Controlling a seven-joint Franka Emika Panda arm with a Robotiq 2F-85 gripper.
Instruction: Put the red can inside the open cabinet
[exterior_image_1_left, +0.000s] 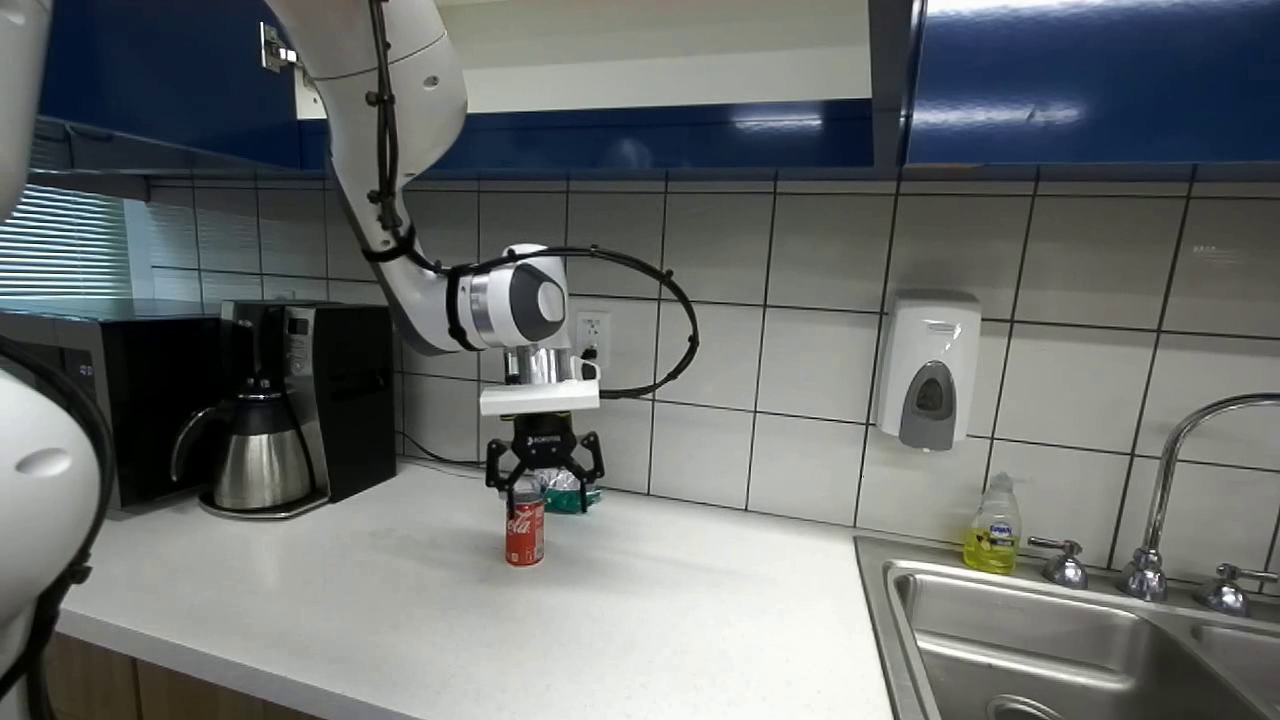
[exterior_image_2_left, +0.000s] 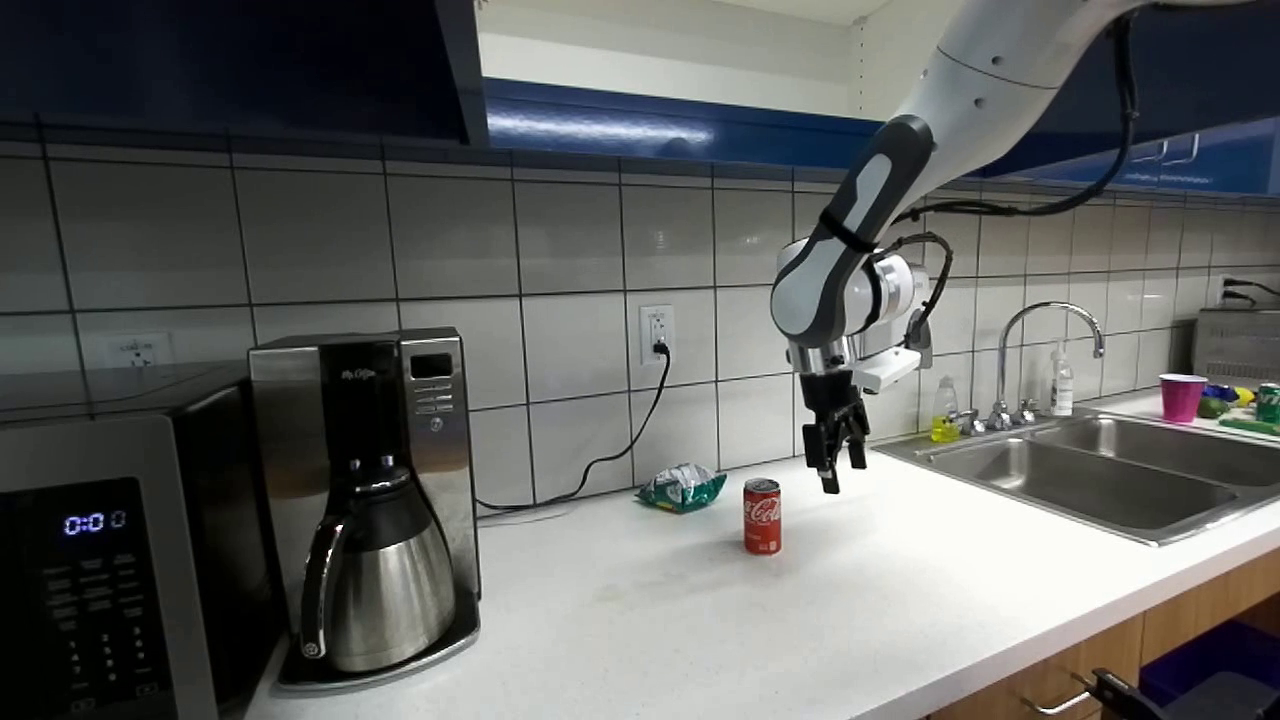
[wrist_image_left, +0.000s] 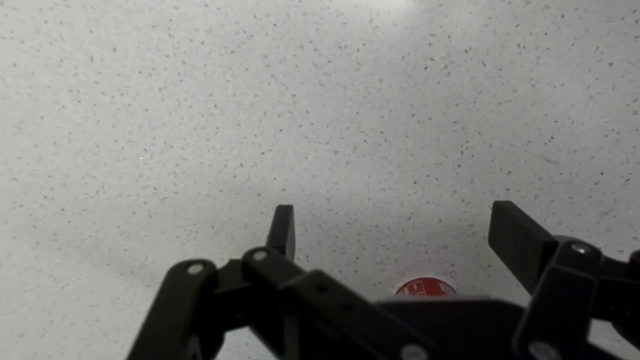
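The red can (exterior_image_1_left: 525, 540) stands upright on the white counter; it also shows in an exterior view (exterior_image_2_left: 762, 518). In the wrist view only a red sliver of the can (wrist_image_left: 425, 287) shows, the rest hidden behind the gripper's body. My gripper (exterior_image_1_left: 548, 506) is open and empty, pointing down above the counter. In an exterior view the gripper (exterior_image_2_left: 845, 475) is to the right of the can, apart from it, with fingertips near the height of its top. The wrist view shows its fingers (wrist_image_left: 392, 220) wide apart. The open cabinet (exterior_image_1_left: 680, 75) with pale interior (exterior_image_2_left: 660, 50) is above, partly covered by the arm.
A teal bag (exterior_image_2_left: 683, 488) lies behind the can near the tiled wall. A coffee maker (exterior_image_2_left: 440, 440) and a microwave (exterior_image_2_left: 200, 560) stand at one end. A sink (exterior_image_1_left: 880, 600), a dish soap bottle (exterior_image_1_left: 992, 535) and a wall dispenser (exterior_image_1_left: 930, 370) are at the other.
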